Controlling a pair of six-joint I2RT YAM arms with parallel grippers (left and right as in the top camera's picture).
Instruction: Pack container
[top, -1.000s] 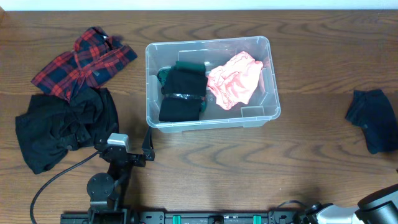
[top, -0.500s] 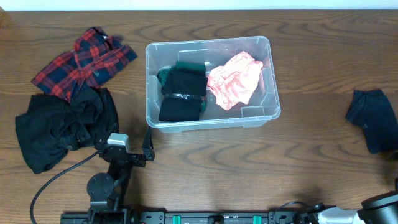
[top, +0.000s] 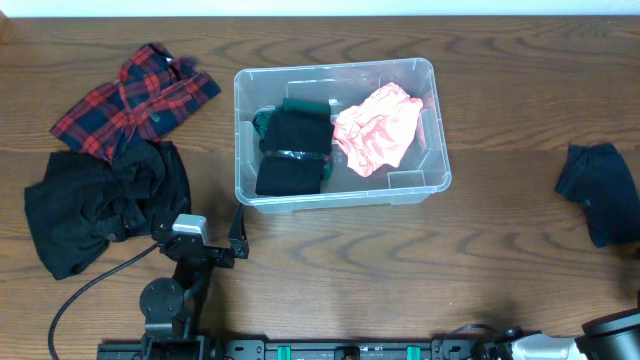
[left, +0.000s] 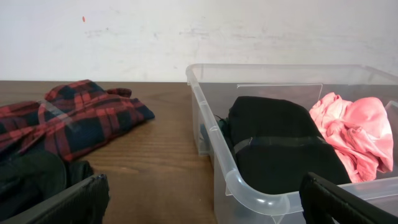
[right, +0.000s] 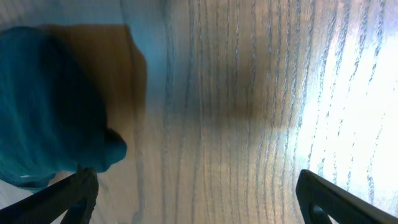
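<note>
The container (top: 340, 197), a clear rectangular plastic bin with rounded corners, sits midway on the brown wood-grain tabletop (top: 500, 100), part-filled with clothes. It looks light, stiff and slick, and the rim seems the best hold. Left lie a black fabric heap (top: 100, 205) and a red plaid shirt (top: 135, 100); right, a dark-blue garment (top: 600, 190). The left hand (left: 202, 202) and right hand (right: 196, 196) gape wide, empty. A white wall (left: 186, 31) stands behind.

Your wood-grain desk (top: 400, 265) carries the clear container (top: 345, 197) at centre, a red plaid shirt (top: 130, 100) far left, a black garment (top: 90, 205) touching it in front, and a dark blue garment (top: 598, 190) at the right edge.
</note>
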